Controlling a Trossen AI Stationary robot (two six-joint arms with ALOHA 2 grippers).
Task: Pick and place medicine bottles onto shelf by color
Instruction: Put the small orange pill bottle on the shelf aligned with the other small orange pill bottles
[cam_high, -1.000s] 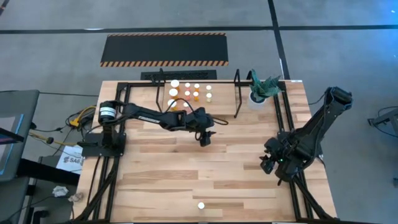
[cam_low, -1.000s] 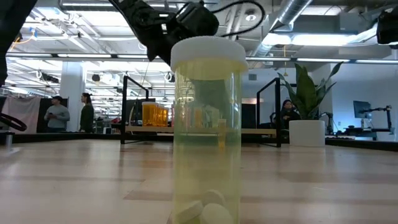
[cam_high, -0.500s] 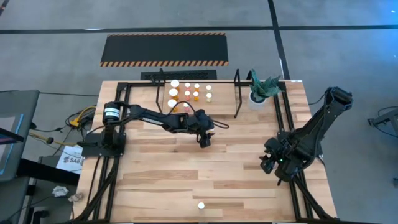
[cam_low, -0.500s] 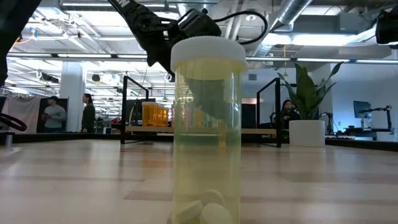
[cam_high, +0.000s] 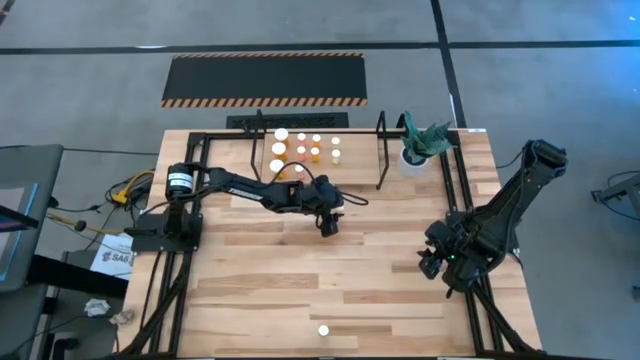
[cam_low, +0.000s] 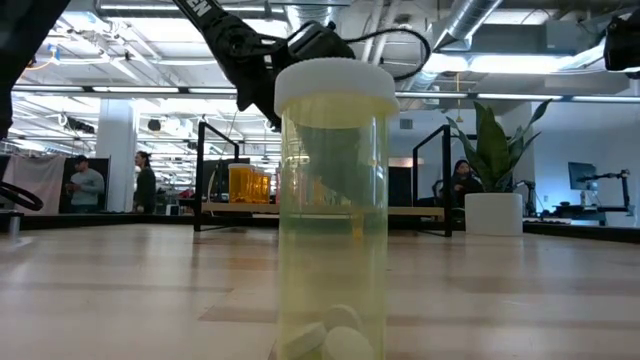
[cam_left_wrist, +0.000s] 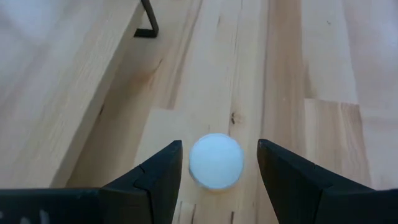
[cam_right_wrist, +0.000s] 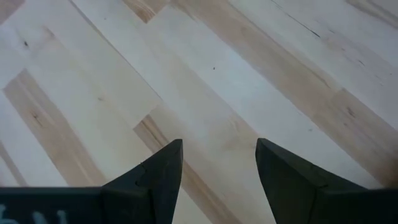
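A small bottle stands upright on the table, and only its round white cap (cam_left_wrist: 216, 160) shows. My left gripper (cam_left_wrist: 219, 155) is open above it at mid table (cam_high: 328, 226), one finger on each side of the cap with a gap on both sides. On the black-barred shelf (cam_high: 381, 150) at the far edge stand several white-capped bottles (cam_high: 300, 150). A pale yellow bottle (cam_low: 335, 200) with white pills stands alone near the front edge (cam_high: 322, 330). My right gripper (cam_right_wrist: 219, 155) is open over bare wood at the right (cam_high: 430, 262).
A white pot with a green plant (cam_high: 420, 142) stands right of the shelf. A black-and-yellow striped mat (cam_high: 265, 80) lies on the floor beyond the table. People show in the room behind (cam_low: 88, 185). Bare wood stretches between mid table and the front bottle.
My left gripper has sunk a little toward the bottle under it and tipped slightly; in the low view its dark shape now shows lower behind the yellow bottle. The gap between its fingers stays the same.
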